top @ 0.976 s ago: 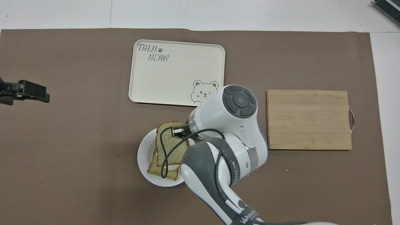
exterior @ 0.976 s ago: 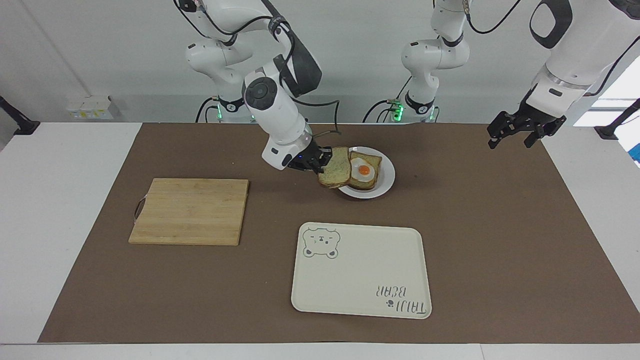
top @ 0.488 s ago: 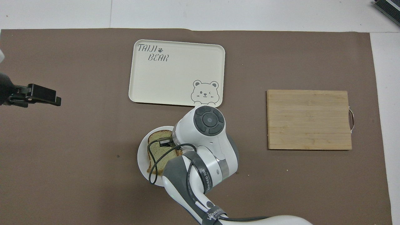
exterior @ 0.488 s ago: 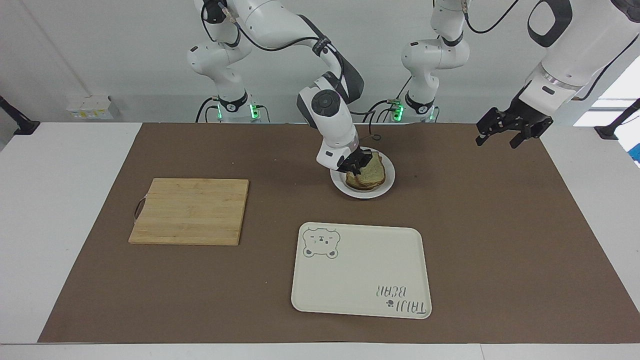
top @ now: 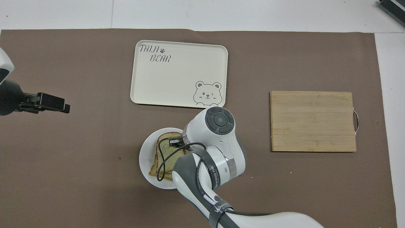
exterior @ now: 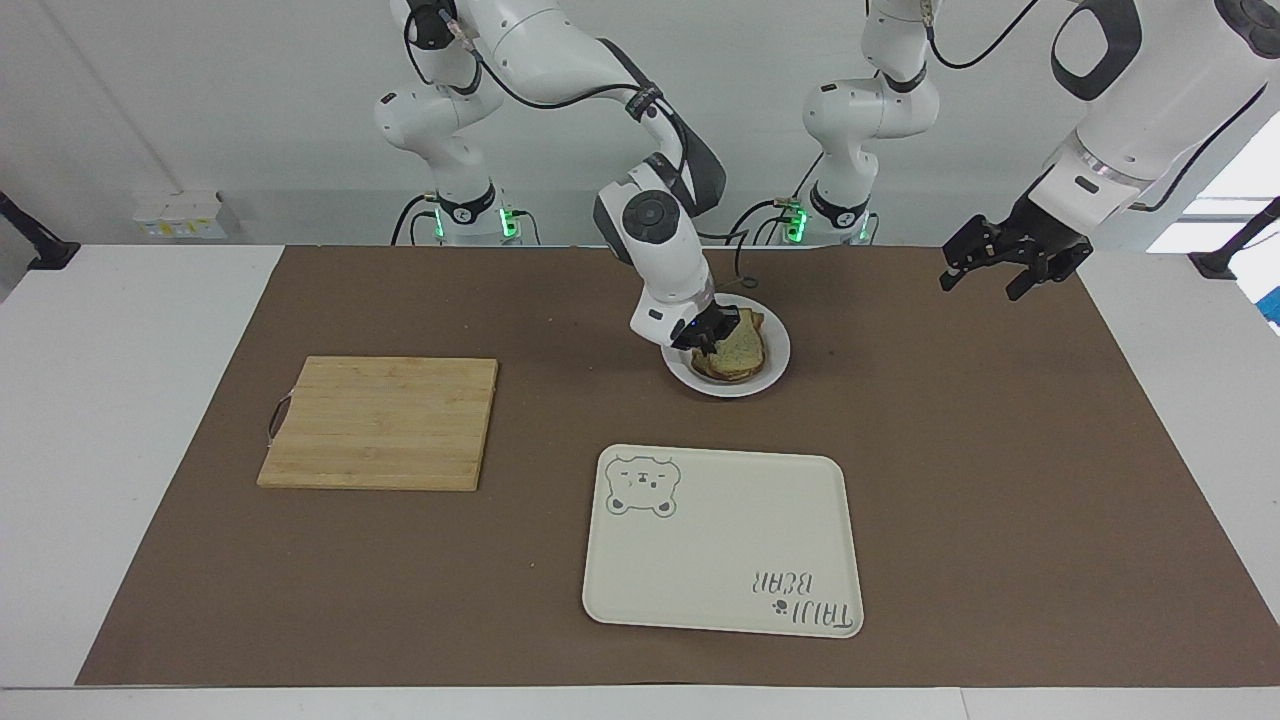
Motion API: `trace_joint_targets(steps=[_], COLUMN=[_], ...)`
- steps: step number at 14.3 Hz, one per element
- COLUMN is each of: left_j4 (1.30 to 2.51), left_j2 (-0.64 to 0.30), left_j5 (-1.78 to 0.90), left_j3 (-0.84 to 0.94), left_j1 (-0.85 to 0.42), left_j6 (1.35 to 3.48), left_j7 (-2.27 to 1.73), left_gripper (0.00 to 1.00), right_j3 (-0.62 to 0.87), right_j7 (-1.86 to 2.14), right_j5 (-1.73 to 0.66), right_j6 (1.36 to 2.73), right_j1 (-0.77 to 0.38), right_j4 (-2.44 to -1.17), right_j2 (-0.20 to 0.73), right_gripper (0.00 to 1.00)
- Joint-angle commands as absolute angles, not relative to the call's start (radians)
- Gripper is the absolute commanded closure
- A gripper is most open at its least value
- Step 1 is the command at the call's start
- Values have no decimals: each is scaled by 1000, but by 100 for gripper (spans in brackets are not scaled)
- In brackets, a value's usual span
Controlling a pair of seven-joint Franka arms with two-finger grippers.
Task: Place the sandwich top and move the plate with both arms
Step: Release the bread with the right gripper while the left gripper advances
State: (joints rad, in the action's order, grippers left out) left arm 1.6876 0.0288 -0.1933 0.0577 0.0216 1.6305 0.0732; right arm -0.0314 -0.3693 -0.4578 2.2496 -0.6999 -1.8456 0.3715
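The sandwich top (exterior: 742, 346), a pale speckled bread slice, lies on the egg toast on the white plate (exterior: 776, 364), which stands near the robots at mid table. The egg is hidden under it. My right gripper (exterior: 709, 338) is low at the slice's edge toward the right arm's end and is shut on it. In the overhead view the slice (top: 167, 152) covers the toast on the plate (top: 145, 158), with the right gripper (top: 175, 142) at its edge. My left gripper (exterior: 1000, 272) hangs open and empty over the mat at the left arm's end, also seen in the overhead view (top: 52, 103).
A cream tray with a bear drawing (exterior: 720, 545) lies farther from the robots than the plate. A wooden cutting board (exterior: 380, 422) lies toward the right arm's end. A brown mat (exterior: 1000, 450) covers the table.
My right gripper has carried the slice from over the plate's edge onto the egg toast and lowered it flat. My left gripper has drifted a little toward the plate.
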Motion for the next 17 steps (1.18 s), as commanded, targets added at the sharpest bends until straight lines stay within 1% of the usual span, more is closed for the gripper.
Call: trace_joint_targets(steps=[1,2,3,4,7,9,11,14,17], left_j4=[1741,1753,1761,1772,1814,1864,1920,2018,2123], left_j2=[71,78,80,86,89,100,107,115,115], left_j5=[-212,-227,-248,-256,-288,-328,-376,-472,-551], left_j3=[52,51,51,51,51,49,49,51,51], left_j1=[21,25,37,46,48,49,58,58,42], left_j6=[1663,1663,1664,1663,1673,1701,1730,1793,1850], left_j7=[138,161,184,210,270,328,383,454,459], left_gripper=[0,0,0,0,0,0,0,0,0], right_j3=[-25,-25,-26,-26,-38,-44,-43,-40,-41], right_j7=[-384,-383,-385,-384,-383,-382,-377,-370,-319], right_j5=[-489,-486,-470,-451,-287,-215,-152,-13,-3], right_j6=[2270,2269,2263,2267,2269,2267,2255,2234,2153], right_j1=[-689,-689,-689,-689,-675,-617,-533,-451,-381], right_j4=[-1871,-1868,-1862,-1858,-1842,-1830,-1803,-1802,-1798], right_j2=[353,353,354,356,339,307,272,224,157], right_gripper=[57,8,0,0,0,0,0,0,0])
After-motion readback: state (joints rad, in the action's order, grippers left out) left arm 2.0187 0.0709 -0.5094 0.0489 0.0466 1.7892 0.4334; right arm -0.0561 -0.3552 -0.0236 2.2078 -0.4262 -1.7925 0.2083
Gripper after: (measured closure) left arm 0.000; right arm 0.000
